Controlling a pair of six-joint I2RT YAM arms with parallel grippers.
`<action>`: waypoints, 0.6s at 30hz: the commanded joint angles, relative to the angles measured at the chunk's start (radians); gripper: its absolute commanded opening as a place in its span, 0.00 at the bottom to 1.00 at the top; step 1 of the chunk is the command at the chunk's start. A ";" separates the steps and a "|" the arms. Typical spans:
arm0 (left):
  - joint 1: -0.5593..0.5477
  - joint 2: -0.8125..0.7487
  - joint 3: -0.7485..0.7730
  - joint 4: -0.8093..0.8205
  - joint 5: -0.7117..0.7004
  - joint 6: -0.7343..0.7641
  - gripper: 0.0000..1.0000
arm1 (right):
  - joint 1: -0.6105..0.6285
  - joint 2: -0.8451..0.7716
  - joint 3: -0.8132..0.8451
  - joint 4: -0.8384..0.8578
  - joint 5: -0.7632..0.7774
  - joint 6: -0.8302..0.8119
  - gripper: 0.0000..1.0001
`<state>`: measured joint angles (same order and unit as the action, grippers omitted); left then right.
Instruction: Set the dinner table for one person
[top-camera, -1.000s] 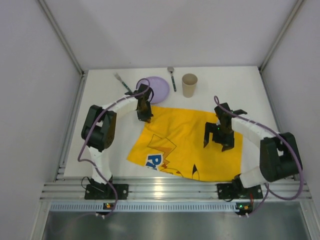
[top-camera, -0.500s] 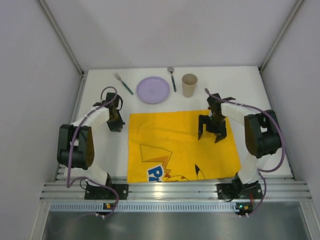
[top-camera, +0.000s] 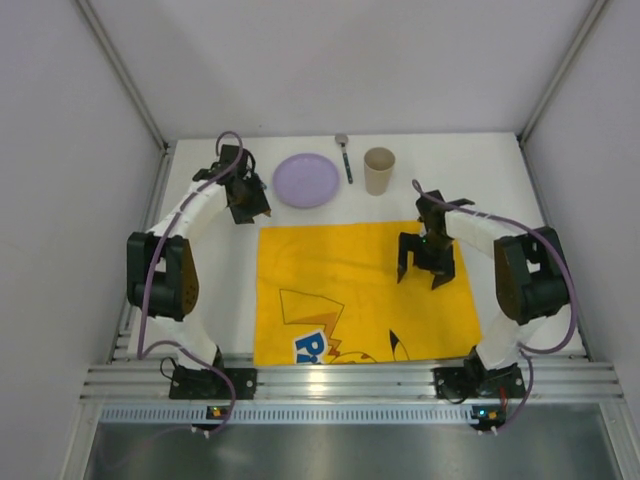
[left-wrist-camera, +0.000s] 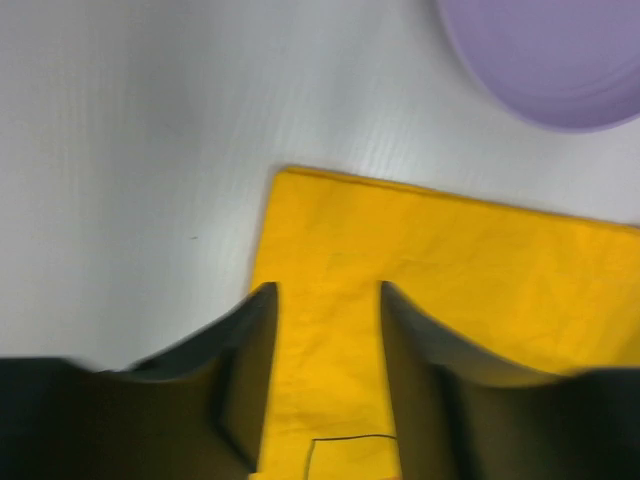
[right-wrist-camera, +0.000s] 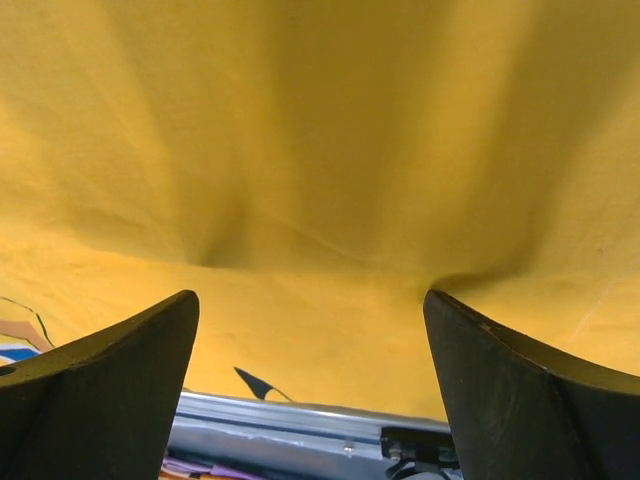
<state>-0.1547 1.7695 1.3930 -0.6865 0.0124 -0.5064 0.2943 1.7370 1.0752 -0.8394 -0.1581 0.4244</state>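
The dinner table (top-camera: 500, 180) is a white top. A yellow cartoon-print mat (top-camera: 350, 280) lies flat on its near middle. My left gripper (top-camera: 252, 208) hovers open just beyond the mat's far-left corner (left-wrist-camera: 290, 185). Yellow cloth shows in the gap between its fingers (left-wrist-camera: 255, 330), which grip nothing. My right gripper (top-camera: 423, 266) stands wide open over the mat's right part. The cloth (right-wrist-camera: 320, 200) there is slightly wrinkled between its fingertips (right-wrist-camera: 170, 320). A purple plate (top-camera: 306, 180), a spoon (top-camera: 344, 157) and a beige cup (top-camera: 379, 170) sit along the far side.
The plate's rim (left-wrist-camera: 560, 70) lies just ahead and to the right of my left gripper. White walls close in the table on three sides. The aluminium rail (top-camera: 340, 380) with both arm bases runs along the near edge.
The mat was pulled out flat and square. My left gripper then opened, let go of its corner and moved toward the far left, covering the fork. My right gripper barely moved.
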 joint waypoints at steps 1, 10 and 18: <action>-0.009 0.008 0.079 0.047 0.069 -0.017 0.60 | 0.017 -0.099 0.027 -0.004 0.017 0.022 0.95; -0.045 0.366 0.466 0.005 0.067 -0.057 0.67 | 0.017 -0.249 0.382 -0.306 0.100 0.027 0.97; -0.045 0.562 0.652 -0.038 0.015 -0.038 0.64 | 0.003 -0.359 0.417 -0.383 0.146 0.036 0.98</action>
<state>-0.2020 2.3173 1.9820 -0.6952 0.0616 -0.5507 0.3027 1.4147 1.4864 -1.1530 -0.0494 0.4465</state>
